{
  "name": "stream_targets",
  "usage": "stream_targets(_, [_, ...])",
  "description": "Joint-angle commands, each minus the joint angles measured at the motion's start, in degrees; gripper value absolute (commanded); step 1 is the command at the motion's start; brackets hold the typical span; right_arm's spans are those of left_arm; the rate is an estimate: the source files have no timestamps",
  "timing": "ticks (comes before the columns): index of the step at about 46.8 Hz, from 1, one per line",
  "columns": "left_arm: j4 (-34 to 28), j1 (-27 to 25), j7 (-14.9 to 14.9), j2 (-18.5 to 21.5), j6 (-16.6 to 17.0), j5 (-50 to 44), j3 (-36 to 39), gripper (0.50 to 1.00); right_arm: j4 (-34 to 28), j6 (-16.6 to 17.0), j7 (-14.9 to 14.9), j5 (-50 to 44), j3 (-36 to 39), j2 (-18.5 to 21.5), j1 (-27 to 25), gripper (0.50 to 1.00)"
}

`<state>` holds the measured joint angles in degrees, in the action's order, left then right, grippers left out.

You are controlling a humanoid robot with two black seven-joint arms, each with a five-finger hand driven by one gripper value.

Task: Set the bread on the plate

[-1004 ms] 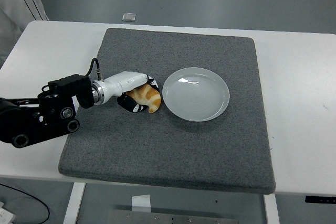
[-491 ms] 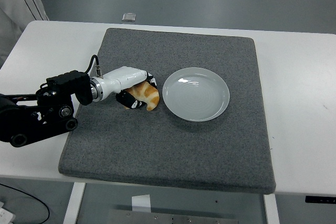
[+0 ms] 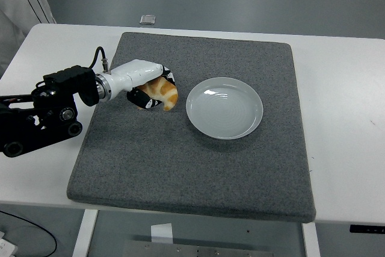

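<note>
- While my left hand [image 3: 150, 88] reaches in over the grey mat [image 3: 198, 167], I see its fingers curled around the bread [image 3: 163, 94], gripping it.
- Bread sits inside that grasp, just left of the plate [image 3: 224, 108], apart from its rim.
- Plate lies to the hand's right on the mat, atop the white table [image 3: 343, 106].
</note>
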<state>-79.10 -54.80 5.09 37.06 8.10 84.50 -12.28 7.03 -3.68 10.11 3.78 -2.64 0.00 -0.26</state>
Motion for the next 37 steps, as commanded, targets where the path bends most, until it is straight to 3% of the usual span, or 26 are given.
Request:
stream_targets(1, [-0.17, -0.13, -0.08, 0.12, -0.1, -0.04, -0.91, 0.5, 0.0, -0.01, 0.0, 0.0, 0.0, 0.0, 0.0, 0.932])
stream_targets(13, [-0.61, -2.77, -0.34, 1.09, -3.61, -0.65, -4.15, 0.5, 0.0, -0.01, 0.0, 0.0, 0.0, 0.0, 0.0, 0.932])
stream_targets(26, [-0.96, -5.84, -0.78, 3.11, -15.39, -3.02, -11.89, 0.5, 0.0, -0.01, 0.0, 0.0, 0.0, 0.0, 0.0, 0.932])
stream_targets(37, [-0.88, -9.45, -0.96, 3.2, -20.31, -5.66, -14.62, 0.5, 0.0, -0.01, 0.0, 0.0, 0.0, 0.0, 0.0, 0.932])
